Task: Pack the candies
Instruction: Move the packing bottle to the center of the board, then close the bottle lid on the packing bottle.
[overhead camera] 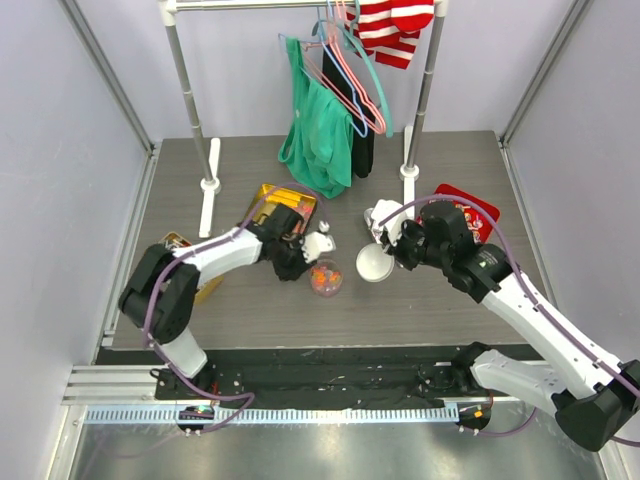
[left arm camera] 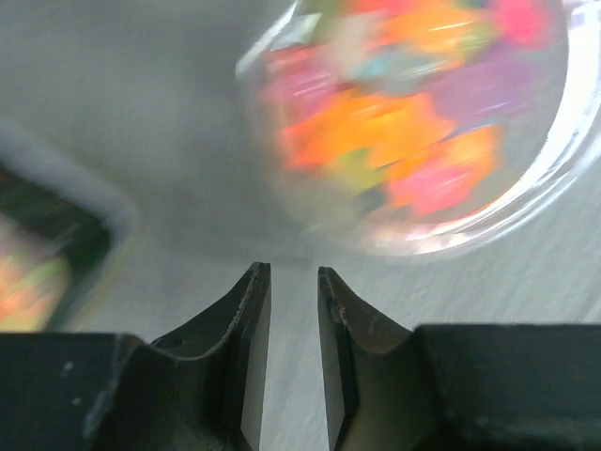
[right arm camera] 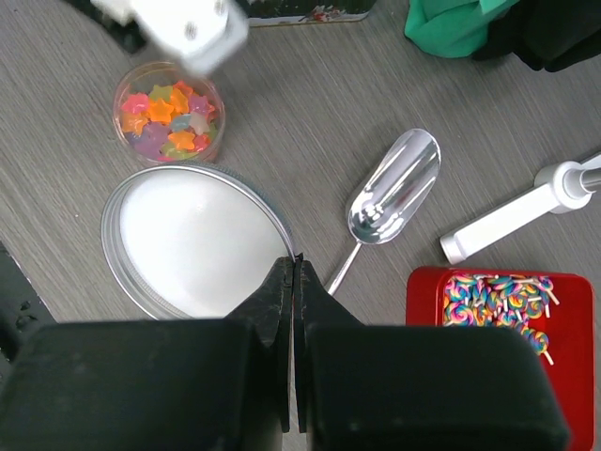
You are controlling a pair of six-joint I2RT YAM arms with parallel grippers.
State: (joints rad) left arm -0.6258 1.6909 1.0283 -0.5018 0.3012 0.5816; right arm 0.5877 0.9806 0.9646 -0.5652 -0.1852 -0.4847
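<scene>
Candies (overhead camera: 325, 277) — small bright pieces, mostly orange — sit in a little clear jar (overhead camera: 339, 278) at the table's middle in the top view. The left gripper (overhead camera: 310, 260) is just beside the jar at ten o'clock, and a round lid (overhead camera: 374, 265) is just beside it at three o'clock, under the right gripper (overhead camera: 390, 250). A gold tin (overhead camera: 268, 190) lies at eleven o'clock of the jar and a red tray (overhead camera: 478, 208) at two o'clock of the lid. From the left wrist the jar fills the one-o'clock corner, blurred, its contents a mass of orange, pink and yellow. The fingers (left arm camera: 254, 310) stand a narrow slit apart with nothing between them, short of the clear wall. From the right wrist the pieces read as tiny stars in the jar at eleven o'clock, which stands upright with its mouth open to the camera; neither the round jar nor the stars show a long axis. That gripper's jaws are pressed together on the lid's rim at its four-o'clock edge, and the lid looks far wider than the jar, so I judge it held off the table. A metal scoop (right arm camera: 394, 188) lies with its bowl toward one o'clock and its handle toward seven. Filling looks done and capping is in hand: next the lid must travel toward half past eight in the top view, level and centred over the mouth — the left gripper may need to steady the jar.
</scene>
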